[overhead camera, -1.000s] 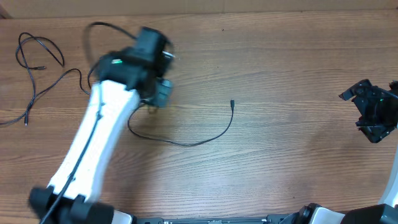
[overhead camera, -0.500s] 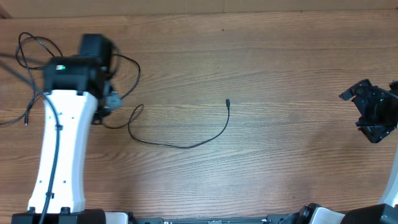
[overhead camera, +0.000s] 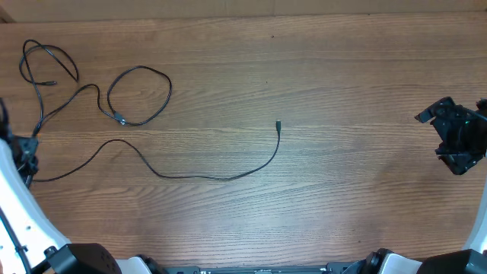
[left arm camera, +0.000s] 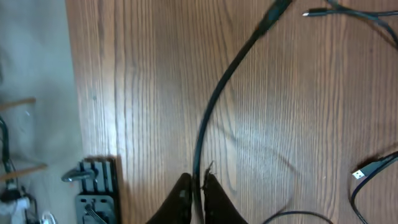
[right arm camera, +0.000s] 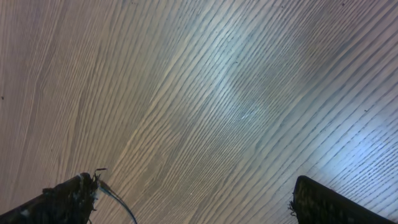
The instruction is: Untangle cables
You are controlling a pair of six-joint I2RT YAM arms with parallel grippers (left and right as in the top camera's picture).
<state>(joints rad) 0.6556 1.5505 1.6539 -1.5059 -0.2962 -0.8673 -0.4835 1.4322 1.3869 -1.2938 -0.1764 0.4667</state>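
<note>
The cables are thin black cords on the wooden table. One long cable runs from the left edge to its plug near the middle. A second cable lies in loops at the far left, with a plug under the larger loop. My left gripper is at the table's left edge. In the left wrist view the left gripper is shut on the long cable, which runs up and to the right from the fingers. My right gripper sits far right, and in its wrist view the right gripper is open over bare wood.
The table's left edge shows in the left wrist view, with grey floor and a metal clamp beyond it. Two loose plugs lie to the right of the held cable.
My left arm has swept from the left-middle of the table to its left edge, dragging the long cable along in a loose curve. The right arm has not moved.
</note>
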